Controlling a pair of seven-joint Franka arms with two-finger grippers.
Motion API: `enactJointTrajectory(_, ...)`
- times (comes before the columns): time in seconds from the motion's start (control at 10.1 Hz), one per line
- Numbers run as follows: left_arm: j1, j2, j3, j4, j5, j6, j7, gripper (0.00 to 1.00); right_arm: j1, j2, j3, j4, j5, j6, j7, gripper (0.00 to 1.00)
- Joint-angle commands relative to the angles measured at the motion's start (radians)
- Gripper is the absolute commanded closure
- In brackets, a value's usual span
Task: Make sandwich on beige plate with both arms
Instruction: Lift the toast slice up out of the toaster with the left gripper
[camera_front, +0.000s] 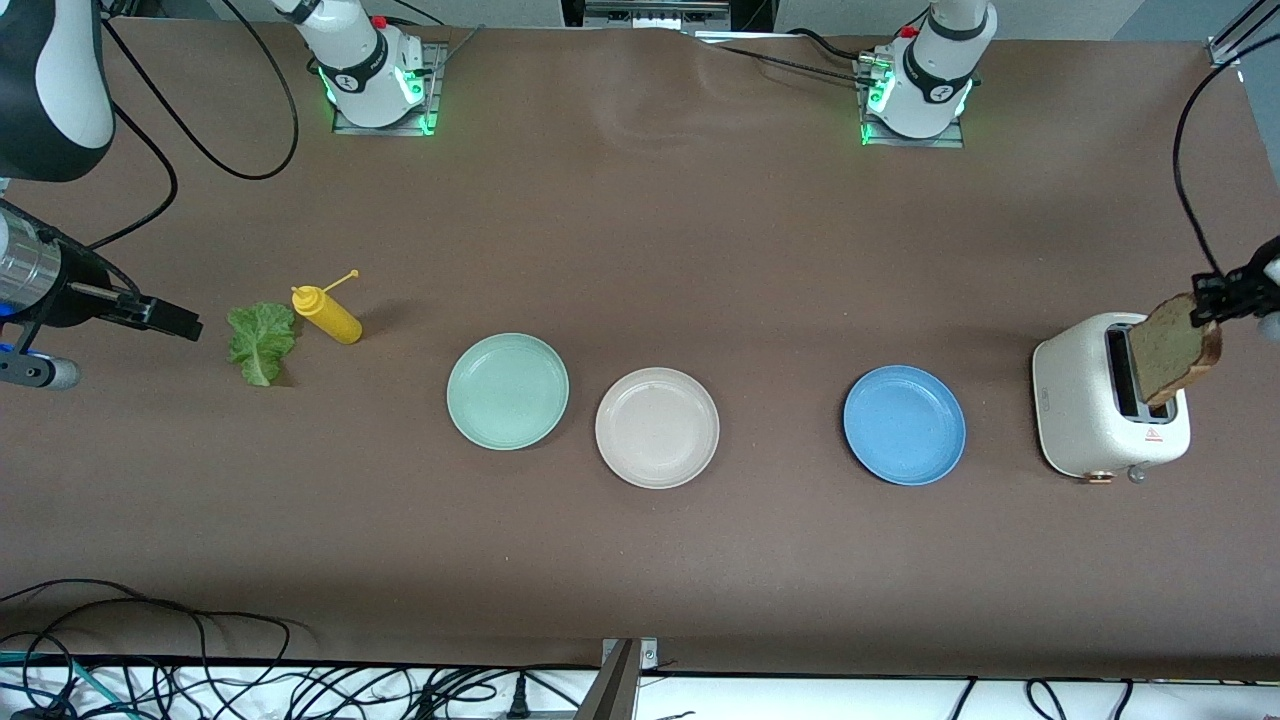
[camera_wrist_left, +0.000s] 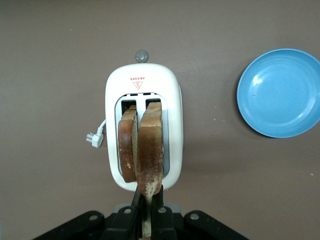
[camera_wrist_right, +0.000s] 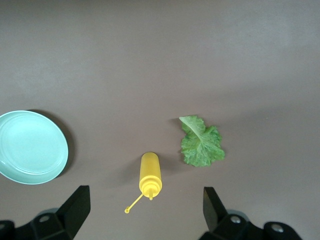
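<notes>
Mostly bare brown tabletop (camera_front: 640, 250), cables (camera_front: 200, 680)

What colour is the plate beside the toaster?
Blue; the plate beside the toaster shows best in the left wrist view.

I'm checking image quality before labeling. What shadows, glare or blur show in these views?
Front view: even light, soft shadow beside the mustard bottle, green glow at both arm bases. Left wrist view: faint glare on the blue plate, and the toast slice looks blurred close to the lens. Right wrist view: dark shadow at the mint green plate rim.
</notes>
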Motion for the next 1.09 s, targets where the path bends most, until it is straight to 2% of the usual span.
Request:
enactJointTrajectory(0.0,-0.014,-0.091,-0.002,0.021,0.010,-0.102,0.014,1.00,-0.005,-0.025,0.003,-0.027,-0.003,0.003,-0.003,0.00)
enactJointTrajectory(0.2,-0.054,-0.073,-0.007,0.019,-0.046,-0.102,0.003,1.00,-0.003,-0.025,0.003,-0.025,-0.003,0.002,-0.003,0.00)
enactJointTrajectory(0.59,-0.129,0.069,-0.013,-0.008,-0.448,-0.099,-0.002,1.00,-0.003,-0.025,0.004,-0.025,-0.006,-0.001,-0.003,0.00)
enactJointTrajectory(0.79,-0.202,0.183,-0.023,0.008,-0.545,-0.098,-0.053,1.00,-0.005,-0.027,-0.005,-0.027,-0.015,-0.003,-0.003,0.00)
enactJointTrajectory(0.99,-0.241,0.306,-0.060,0.026,-0.796,-0.031,-0.054,1.00,-0.002,-0.022,-0.009,-0.028,-0.015,-0.003,0.006,0.00)
